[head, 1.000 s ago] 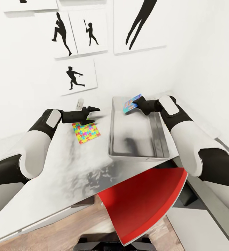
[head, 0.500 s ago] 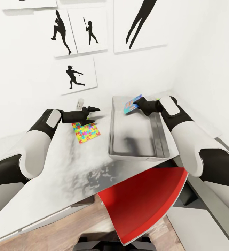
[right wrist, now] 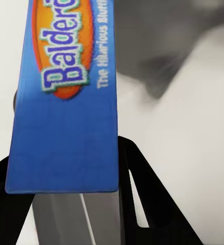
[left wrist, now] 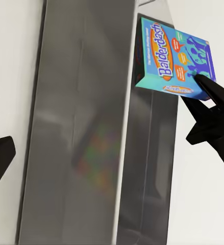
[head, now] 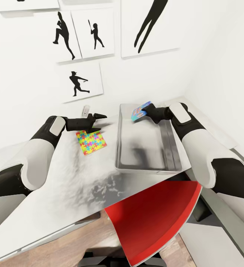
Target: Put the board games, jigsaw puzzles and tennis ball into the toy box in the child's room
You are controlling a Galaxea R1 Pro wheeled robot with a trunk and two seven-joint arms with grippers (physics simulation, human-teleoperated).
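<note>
The grey toy box (head: 144,142) lies on the white table (head: 73,178), its inside bare. My right gripper (head: 145,111) is shut on a blue "Balderdash" board game (head: 138,112), held tilted above the box's far end. The left wrist view shows the game (left wrist: 175,58) over the bin (left wrist: 86,127), pinched by black fingers (left wrist: 208,102). Close up, the game's blue edge (right wrist: 66,102) sits between my fingers (right wrist: 142,204). My left gripper (head: 101,123) stands open just above one multicoloured jigsaw puzzle (head: 91,142), left of the bin.
A red chair (head: 151,218) is tucked under the table's near edge. A small white object (head: 85,110) stands by the wall behind my left gripper. Silhouette pictures (head: 79,82) hang on the wall close behind the table.
The whole view has shifted slightly. My right gripper keeps the blue game over the box's far end, and the left arm has stayed where it was.
</note>
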